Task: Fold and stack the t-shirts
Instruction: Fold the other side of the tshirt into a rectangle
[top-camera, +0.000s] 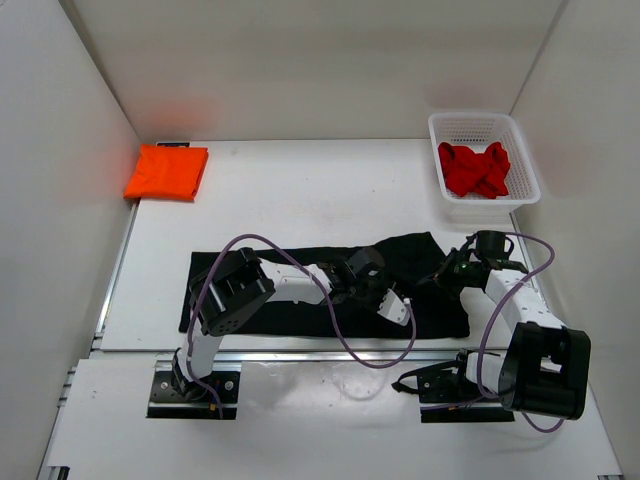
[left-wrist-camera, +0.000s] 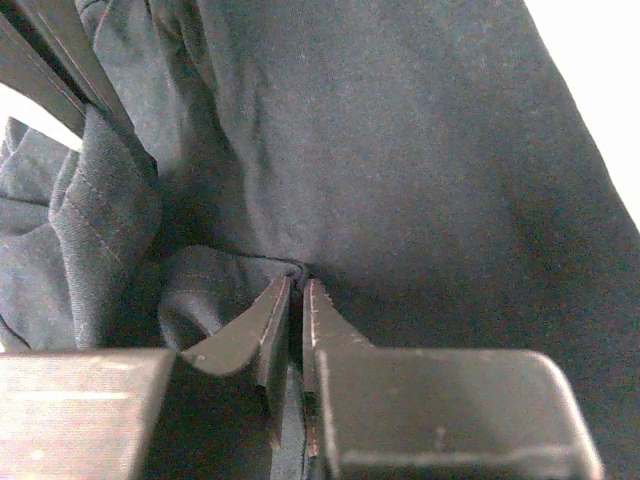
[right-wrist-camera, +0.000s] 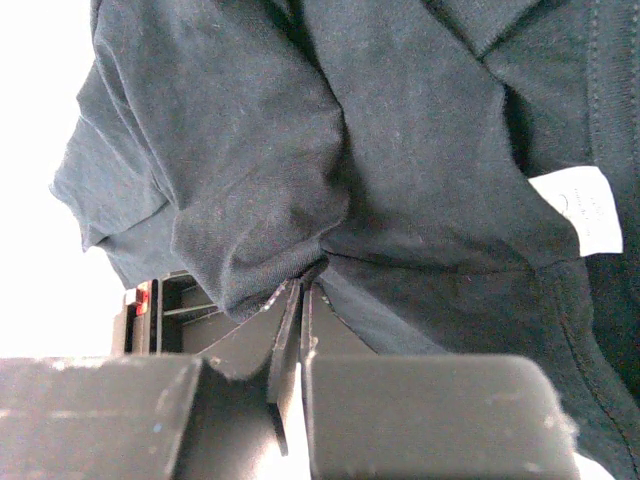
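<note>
Label (right-wrist-camera: 585, 210) on black t-shirt (right-wrist-camera: 400, 150), print unreadable.

We see a white mesh basket (top-camera: 485, 208) at the far right corner of the white table (top-camera: 300, 190), near the right wall. White walls (top-camera: 300, 60) enclose the table on three sides.

Black t-shirt (top-camera: 415, 255): middle hidden under left arm in top view; cut off by frame edges in both wrist views. White tag (right-wrist-camera: 585, 210): print too small to read. Red t-shirt (top-camera: 475, 170): crumpled in basket (top-camera: 527, 160), outline impossible to tell.
</note>
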